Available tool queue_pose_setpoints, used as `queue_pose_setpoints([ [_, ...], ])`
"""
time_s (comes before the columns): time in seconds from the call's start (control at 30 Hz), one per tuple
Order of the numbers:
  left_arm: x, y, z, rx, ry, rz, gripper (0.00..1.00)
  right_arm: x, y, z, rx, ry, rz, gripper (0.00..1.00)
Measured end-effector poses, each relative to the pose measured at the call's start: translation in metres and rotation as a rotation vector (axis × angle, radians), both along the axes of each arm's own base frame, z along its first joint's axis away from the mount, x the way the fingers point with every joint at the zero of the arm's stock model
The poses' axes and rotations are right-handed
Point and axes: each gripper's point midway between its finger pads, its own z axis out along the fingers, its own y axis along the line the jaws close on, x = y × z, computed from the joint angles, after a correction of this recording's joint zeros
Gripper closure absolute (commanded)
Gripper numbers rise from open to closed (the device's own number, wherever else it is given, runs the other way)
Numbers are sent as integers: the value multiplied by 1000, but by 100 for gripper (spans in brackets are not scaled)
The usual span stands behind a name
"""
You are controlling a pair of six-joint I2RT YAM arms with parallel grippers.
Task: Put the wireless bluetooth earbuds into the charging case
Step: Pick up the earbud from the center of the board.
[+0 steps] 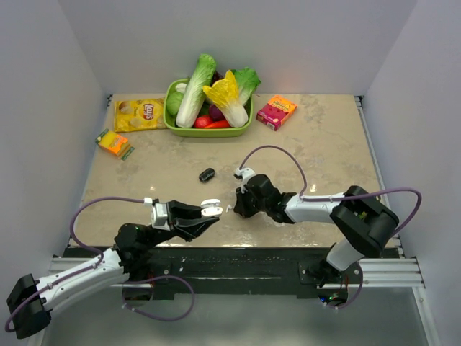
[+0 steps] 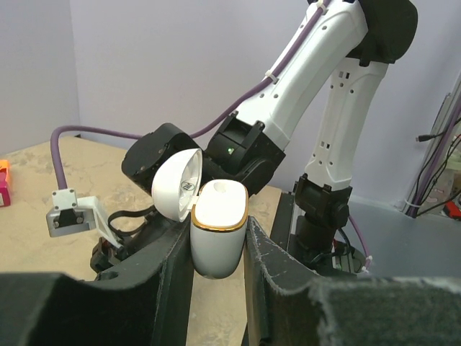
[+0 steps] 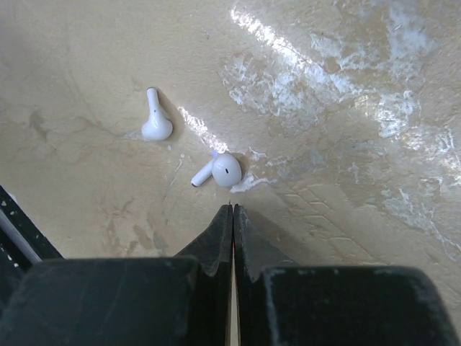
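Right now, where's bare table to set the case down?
Bare: the right side, between the pink box and the right arm; also left-centre, between the orange packet and the black object. Crowded: around the green basket, and near-centre, where the left gripper and right gripper meet by the earbuds.

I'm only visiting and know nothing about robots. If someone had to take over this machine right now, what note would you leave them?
Left gripper: shut on the charging case, held upright with its lid flipped open.
Right gripper: shut, holding nothing, tips pointing down at the table.
Earbuds: both lie loose on the table, apart from each other. The nearer earbud is just ahead of the right tips, and the farther earbud is beyond it to the left in the right wrist view.
Done: case gripped and opened.
Left: pick up each earbud and seat it in the case.
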Motion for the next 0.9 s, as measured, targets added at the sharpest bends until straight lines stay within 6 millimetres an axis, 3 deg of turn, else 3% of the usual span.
queue_pose_setpoints([
  [0.1,-1,0,0,-1,0,-4,100,-1,0,-9,-13,16,1,100],
  [0.47,-4,3,6,-22,-8,-9,100,9,12,-9,12,-2,4,100],
  [0.73,-3,1,0,-3,6,-8,100,17,7,-9,3,-7,-18,100],
  [0.87,-2,0,-2,6,12,-8,100,19,5,-8,-1,-11,-25,66],
  [0.9,-2,0,-3,9,14,-9,100,20,4,-6,-6,-15,-27,62],
])
